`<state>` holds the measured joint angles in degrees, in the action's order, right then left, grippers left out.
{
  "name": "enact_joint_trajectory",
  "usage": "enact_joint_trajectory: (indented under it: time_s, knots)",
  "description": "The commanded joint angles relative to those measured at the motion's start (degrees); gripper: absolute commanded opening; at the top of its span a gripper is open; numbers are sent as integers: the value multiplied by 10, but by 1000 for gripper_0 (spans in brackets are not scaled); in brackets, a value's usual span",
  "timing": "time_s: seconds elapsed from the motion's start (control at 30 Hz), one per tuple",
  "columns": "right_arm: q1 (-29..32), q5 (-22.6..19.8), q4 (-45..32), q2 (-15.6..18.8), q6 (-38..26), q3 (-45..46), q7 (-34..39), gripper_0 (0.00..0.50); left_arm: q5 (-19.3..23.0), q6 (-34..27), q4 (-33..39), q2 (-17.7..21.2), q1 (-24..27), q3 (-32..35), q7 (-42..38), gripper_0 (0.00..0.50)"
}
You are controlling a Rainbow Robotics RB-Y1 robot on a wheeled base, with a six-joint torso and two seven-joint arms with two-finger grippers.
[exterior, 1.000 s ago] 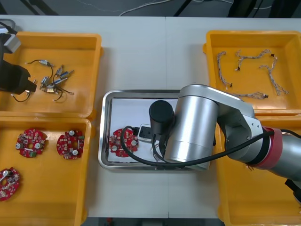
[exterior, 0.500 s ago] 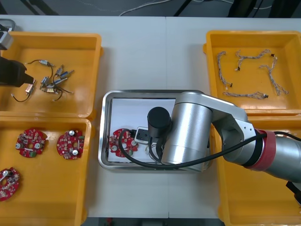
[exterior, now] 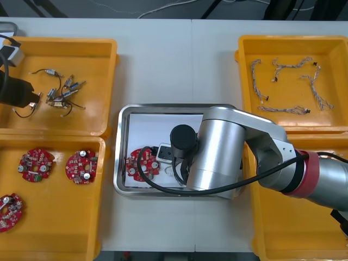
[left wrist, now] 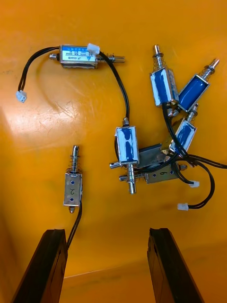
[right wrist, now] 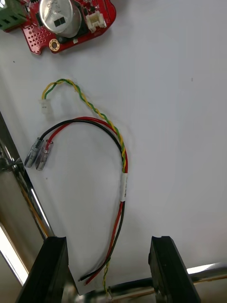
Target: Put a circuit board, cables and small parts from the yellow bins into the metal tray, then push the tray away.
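Over white-lined metal tray (exterior: 122, 163), holds right gripper (right wrist: 108, 246) spread above twisted cable (right wrist: 124, 156); over yellow bin (exterior: 60, 42), left gripper (left wrist: 105, 234) spread above boxy small metal parts (left wrist: 126, 144).

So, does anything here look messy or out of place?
Nothing broken or spilled. The small metal parts in the far left yellow bin lie tangled by their black leads, under the open left claw. The right claw, open, hovers over the cable in the metal tray.
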<state>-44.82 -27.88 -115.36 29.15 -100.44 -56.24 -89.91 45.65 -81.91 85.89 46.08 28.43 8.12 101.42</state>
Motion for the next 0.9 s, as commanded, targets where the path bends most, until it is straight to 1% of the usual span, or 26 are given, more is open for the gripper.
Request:
enact_joint_trajectory:
  time_s: [0.03, 0.17, 0.27, 0.4, 0.53, 0.67, 0.8, 0.9]
  knots:
    - [-18, 8, -41, -9, -35, 22, -4, 500, -17, 21, -12, 26, 22, -10, 22, 500]
    - [-18, 5, -63, -9, -75, 54, 18, 500, -28, 46, -34, 26, 26, -20, 24, 500]
    - [-18, -10, -70, -9, -93, 75, 41, 500, -32, 53, -49, 27, 32, -21, 25, 500]
    - [-18, -51, -87, -5, -96, 119, 93, 500, -41, 61, -63, 26, 39, -28, 25, 500]
    - [-18, -93, -107, 6, -96, 172, 142, 500, -50, 85, -74, 26, 43, -46, 18, 500]
    - [-17, -131, -121, 16, -96, 218, 189, 500, -50, 97, -97, 24, 55, -52, 17, 500]
    - [-10, -156, -129, 30, -96, 251, 232, 500, -53, 104, -101, 22, 57, -54, 17, 500]
    - [10, -167, -142, 51, -96, 282, 262, 500, -57, 104, -109, 17, 60, -54, 18, 500]
